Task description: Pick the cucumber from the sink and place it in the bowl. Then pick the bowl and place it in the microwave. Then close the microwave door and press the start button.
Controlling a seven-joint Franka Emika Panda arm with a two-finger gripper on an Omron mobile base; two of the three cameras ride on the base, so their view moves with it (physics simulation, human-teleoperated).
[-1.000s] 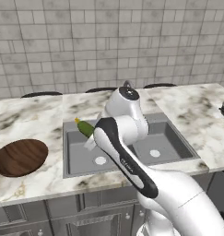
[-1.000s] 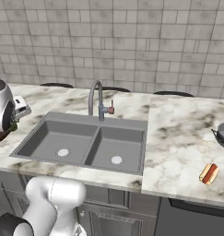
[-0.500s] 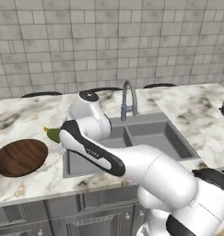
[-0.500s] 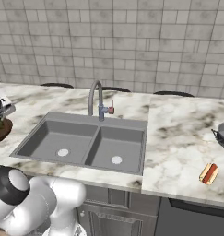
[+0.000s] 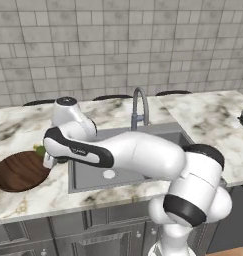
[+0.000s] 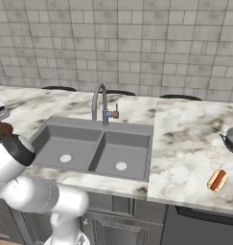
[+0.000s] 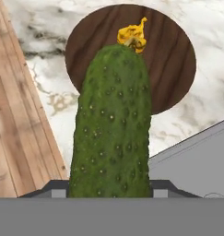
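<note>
The robot arm [image 5: 143, 155] is a run of fat, rounded white shells with a glossy finish. Black bands mark its joints: one rings the lowest segment [image 5: 185, 212], another caps the elbow [image 5: 205, 152], and a long black strip [image 5: 78, 150] curves along the link nearest the wooden bowl [image 5: 18, 170]. A black disc [image 5: 66, 101] tops the wrist. The tool's finger tips [image 7: 53, 189] are small, dark grey blocks.
</note>
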